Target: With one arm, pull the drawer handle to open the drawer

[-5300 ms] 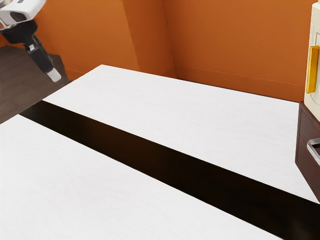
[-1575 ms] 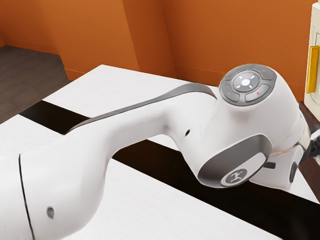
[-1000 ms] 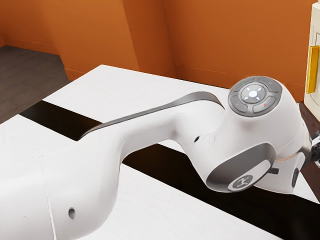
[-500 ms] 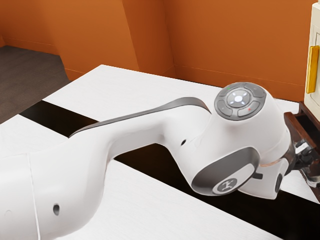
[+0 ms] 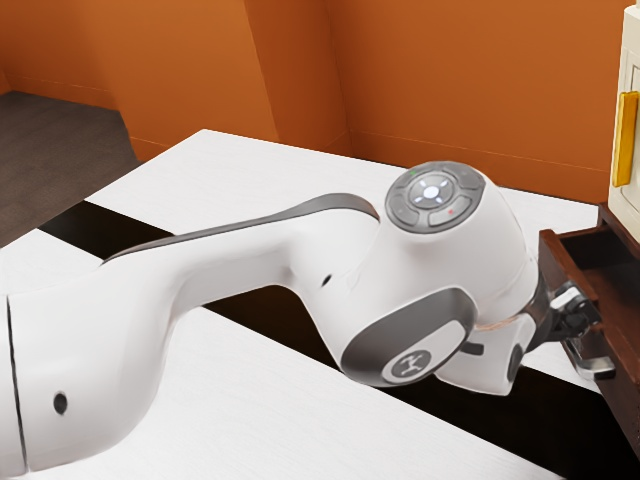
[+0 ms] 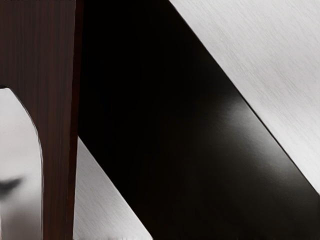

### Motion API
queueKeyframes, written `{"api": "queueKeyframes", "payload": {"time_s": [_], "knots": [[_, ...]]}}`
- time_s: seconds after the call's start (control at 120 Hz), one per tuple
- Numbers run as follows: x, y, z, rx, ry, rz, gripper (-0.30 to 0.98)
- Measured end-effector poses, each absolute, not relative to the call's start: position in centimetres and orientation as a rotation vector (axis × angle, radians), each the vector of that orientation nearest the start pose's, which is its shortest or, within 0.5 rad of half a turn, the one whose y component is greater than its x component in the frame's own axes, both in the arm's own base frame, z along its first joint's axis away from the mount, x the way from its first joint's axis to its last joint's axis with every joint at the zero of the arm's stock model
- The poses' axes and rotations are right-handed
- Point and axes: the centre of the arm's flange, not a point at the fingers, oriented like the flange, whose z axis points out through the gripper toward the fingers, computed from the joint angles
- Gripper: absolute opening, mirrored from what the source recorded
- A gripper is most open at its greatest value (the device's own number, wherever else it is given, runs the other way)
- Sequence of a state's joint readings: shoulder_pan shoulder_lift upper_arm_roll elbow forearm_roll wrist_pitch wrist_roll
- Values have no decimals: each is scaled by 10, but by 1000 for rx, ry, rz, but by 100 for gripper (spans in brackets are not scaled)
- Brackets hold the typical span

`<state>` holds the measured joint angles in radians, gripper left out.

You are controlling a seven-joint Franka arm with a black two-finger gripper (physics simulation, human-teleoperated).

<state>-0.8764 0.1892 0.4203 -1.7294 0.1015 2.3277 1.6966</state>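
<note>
**Drawer Open at Cabinet Front; Gripper Positioned at Handle**

Drawer: The dark brown drawer (image 5: 556,268) stood open, projecting from the dark brown cabinet (image 5: 615,228) at the exterior view's right. Part of its dark interior was exposed behind the front panel. The full extent of its travel could not be determined, as the drawer ran out of the exterior view.

Handle: The silver drawer handle (image 5: 600,368) was located on the outer face of the drawer front, close to the gripper (image 5: 575,312). In the wrist view, a rounded metallic surface lay beside the dark wood panel.

Gripper: The unit was located at the drawer front, directly by the handle. Jaw state: cannot be told; neither spacing nor a clamp on the handle could be confirmed.

Arm: The white arm (image 5: 240,260) extended from the exterior view's left, over the table, to the drawer. Its links hid part of the work surface.

Surroundings: The table (image 5: 300,400) had a white surface crossed diagonally by a black band (image 5: 100,230). A cream cabinet (image 5: 628,205) with an upright yellow handle (image 5: 626,140) was situated above the dark brown cabinet. An orange wall (image 5: 450,90) stood beyond the table, with dark flooring (image 5: 60,140) at the exterior view's left.
</note>
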Motion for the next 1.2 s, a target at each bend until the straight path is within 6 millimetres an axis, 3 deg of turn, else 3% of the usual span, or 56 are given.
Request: {"api": "queueKeyframes", "payload": {"time_s": [0.933,1.092,1.2], "knots": [[531,-243,525,-1228,2508,-336,67],[531,-242,538,-1220,2508,-303,68],[521,-250,552,-1189,2520,-319,68]]}}
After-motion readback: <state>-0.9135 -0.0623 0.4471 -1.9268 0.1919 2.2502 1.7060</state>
